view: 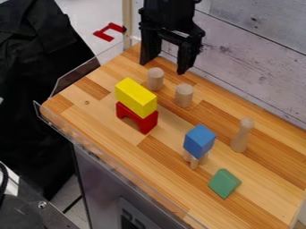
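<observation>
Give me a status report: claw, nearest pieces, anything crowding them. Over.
Claw open, holding nothing. Nearest: upright wooden cylinder, second cylinder standing close by. Possible obstacle: yellow block stacked on red arch, near both cylinders.

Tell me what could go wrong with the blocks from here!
The blue block sits on small wooden pieces, so a bump might topple it. The yellow block could slide off the red arch if nudged. The open gripper hangs near a short wooden cylinder and might knock it over.
</observation>
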Robot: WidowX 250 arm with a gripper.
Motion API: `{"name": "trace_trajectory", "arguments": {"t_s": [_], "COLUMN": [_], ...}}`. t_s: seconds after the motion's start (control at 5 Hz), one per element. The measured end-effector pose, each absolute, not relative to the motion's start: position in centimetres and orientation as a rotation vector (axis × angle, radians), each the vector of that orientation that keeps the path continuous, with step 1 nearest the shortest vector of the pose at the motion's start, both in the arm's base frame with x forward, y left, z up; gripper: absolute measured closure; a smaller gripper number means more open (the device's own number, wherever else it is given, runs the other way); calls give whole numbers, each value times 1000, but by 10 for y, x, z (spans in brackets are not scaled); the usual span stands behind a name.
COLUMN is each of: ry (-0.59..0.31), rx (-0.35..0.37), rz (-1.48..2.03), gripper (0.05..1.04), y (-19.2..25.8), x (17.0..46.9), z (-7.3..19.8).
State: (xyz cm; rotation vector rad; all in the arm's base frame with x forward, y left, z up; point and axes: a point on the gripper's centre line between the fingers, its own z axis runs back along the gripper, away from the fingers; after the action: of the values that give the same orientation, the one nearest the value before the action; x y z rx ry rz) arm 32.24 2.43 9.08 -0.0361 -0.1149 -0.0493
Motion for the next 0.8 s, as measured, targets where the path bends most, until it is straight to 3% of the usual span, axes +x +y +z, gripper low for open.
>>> {"name": "trace_trajectory", "arguments": {"t_s": [0.4, 0.8], "ry": [-22, -26], "rx": [-60, -67], "rz": [-54, -64], "gripper": [83, 83], "y": [20, 14], "x": [318, 330], "z": [61, 54]}}
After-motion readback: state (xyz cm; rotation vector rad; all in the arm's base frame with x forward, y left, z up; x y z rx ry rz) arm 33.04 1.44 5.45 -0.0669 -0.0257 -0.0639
